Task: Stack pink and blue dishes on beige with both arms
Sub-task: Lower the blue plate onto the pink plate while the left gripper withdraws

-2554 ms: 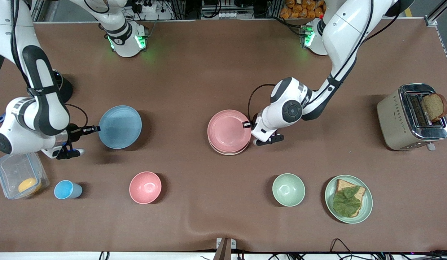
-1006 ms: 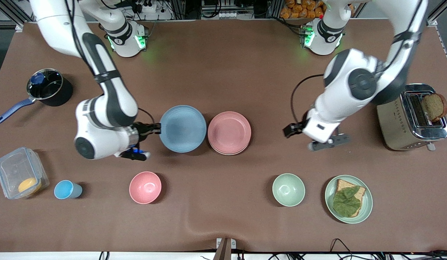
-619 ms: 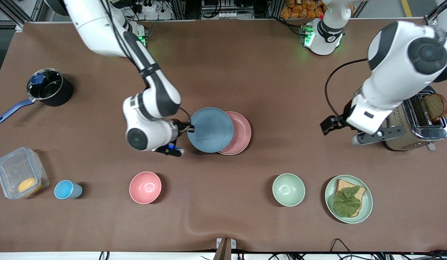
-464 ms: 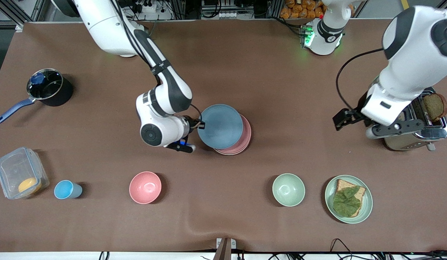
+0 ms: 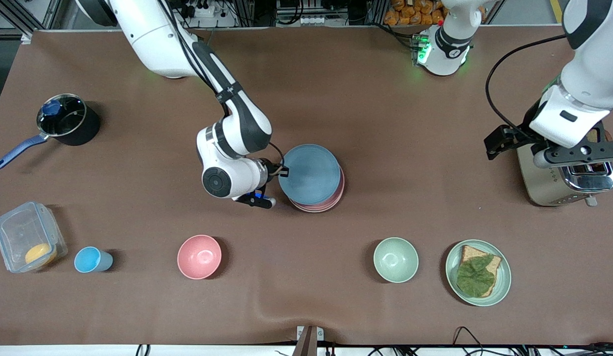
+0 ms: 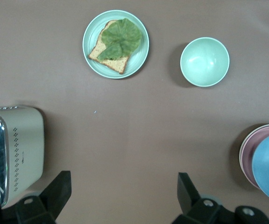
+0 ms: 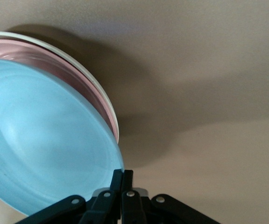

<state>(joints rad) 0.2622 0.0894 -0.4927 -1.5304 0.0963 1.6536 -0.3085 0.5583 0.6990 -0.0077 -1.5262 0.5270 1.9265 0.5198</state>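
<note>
My right gripper (image 5: 285, 172) is shut on the rim of the light blue plate (image 5: 311, 174), its fingertips (image 7: 122, 175) pinching the edge. The blue plate hangs low over the pink plate (image 5: 337, 194), shifted slightly toward the right arm's end; whether it rests on it I cannot tell. Pink plate (image 7: 74, 70) lies on the beige plate (image 7: 85, 65), whose pale rim peeks out beneath. My left gripper (image 5: 490, 143) hangs open and empty in the air beside the toaster, fingers (image 6: 55, 193) spread wide. The stack (image 6: 246, 154) shows at the edge of the left wrist view.
A toaster (image 5: 548, 168) stands at the left arm's end. Nearer the camera are a green bowl (image 5: 396, 259), a green plate with toast and leaf (image 5: 478, 272), a pink bowl (image 5: 199, 256), a blue cup (image 5: 91, 259) and a clear container (image 5: 29, 242). A pot (image 5: 66, 118) sits at the right arm's end.
My right arm carried the blue plate from its end of the table across to over the pink plate. My left gripper left the pink plate's rim and drew back up toward the toaster.
</note>
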